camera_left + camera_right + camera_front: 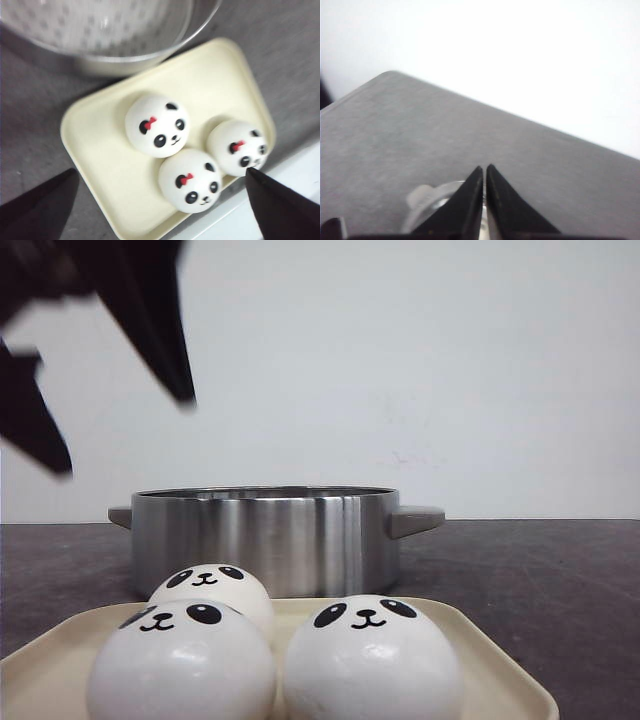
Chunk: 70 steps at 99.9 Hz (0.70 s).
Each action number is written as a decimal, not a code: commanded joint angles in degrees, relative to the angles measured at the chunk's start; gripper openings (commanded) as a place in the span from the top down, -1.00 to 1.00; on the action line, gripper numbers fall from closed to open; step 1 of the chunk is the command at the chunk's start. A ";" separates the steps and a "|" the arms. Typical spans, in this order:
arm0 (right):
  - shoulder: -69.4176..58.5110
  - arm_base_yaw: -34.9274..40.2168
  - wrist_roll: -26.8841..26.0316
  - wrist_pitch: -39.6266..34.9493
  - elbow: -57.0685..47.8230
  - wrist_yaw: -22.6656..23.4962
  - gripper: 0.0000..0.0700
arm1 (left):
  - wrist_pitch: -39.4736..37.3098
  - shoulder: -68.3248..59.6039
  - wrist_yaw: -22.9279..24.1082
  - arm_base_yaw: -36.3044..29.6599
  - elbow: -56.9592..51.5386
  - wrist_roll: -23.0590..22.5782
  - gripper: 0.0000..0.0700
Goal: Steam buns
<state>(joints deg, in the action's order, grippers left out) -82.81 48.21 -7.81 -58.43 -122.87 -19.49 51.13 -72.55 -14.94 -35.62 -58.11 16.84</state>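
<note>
Overhead, the left gripper (pixel 160 200) hung with fingers spread wide and empty, likely lining up a grab. Three buns (pixel 157 126) sat clustered on the tray (pixel 100 165) just beside the pot (pixel 265 540), keeping transfers short. The right gripper (pixel 485 200) was pinched closed, idle.

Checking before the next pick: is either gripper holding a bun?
No. Left gripper is open above the tray; right gripper is closed on nothing visible.

L gripper (pixel 120 435) raised high, fingers spread wide, holding nothing. R gripper (pixel 484 172) fingertips pressed together, empty.
</note>
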 commanded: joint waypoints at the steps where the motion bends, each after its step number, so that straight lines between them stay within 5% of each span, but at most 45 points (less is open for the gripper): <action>1: 1.70 2.03 0.92 -1.57 -0.81 -2.89 1.00 | -0.52 -3.76 -0.09 -1.33 -0.59 0.79 -1.00; 29: 10.40 4.17 -1.09 -9.55 -0.81 -9.14 1.00 | -7.04 -16.70 0.20 -5.07 -0.59 4.09 -1.00; 49: 13.22 4.17 -2.34 -13.42 -0.79 -9.51 1.00 | -12.26 -21.31 2.34 -5.40 -0.59 9.09 -0.99; 57: 13.94 4.17 -2.34 -14.23 -0.79 -9.51 1.00 | -12.41 -22.27 4.37 -5.38 -0.59 9.79 -0.61; 70: 14.80 4.15 -2.45 -15.34 -0.79 -9.51 1.00 | -12.04 -22.67 7.23 -5.40 -0.59 9.05 0.34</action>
<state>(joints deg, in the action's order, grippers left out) -68.05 51.75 -9.34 -73.60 -122.50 -28.82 39.13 -93.86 -8.62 -40.53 -58.11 25.47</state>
